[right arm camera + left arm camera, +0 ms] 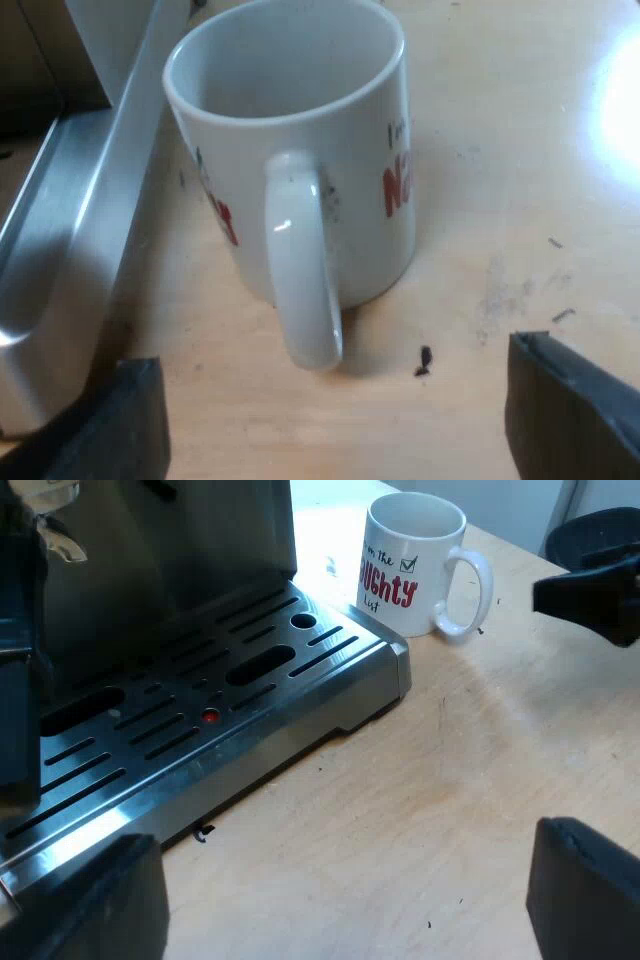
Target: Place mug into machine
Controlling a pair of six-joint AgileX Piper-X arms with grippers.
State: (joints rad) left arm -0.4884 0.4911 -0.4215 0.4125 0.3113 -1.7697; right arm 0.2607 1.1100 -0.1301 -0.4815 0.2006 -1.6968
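White ceramic mug with red lettering (350,150) is seen upright on the light wooden table (500,200), just beside the espresso machine's slotted steel drip tray (200,710), not yet on it. The mug's handle is turned toward the right gripper (335,420), spread wide, empty, judged nearer. Left gripper (350,900), likewise wide and empty, is held over the table beside the tray.

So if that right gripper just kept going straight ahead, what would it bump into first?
Probably the handle of the mug. It faces the right gripper, roughly in line between its open fingers, with the mug's body right behind. Nothing else seems to stand in between.
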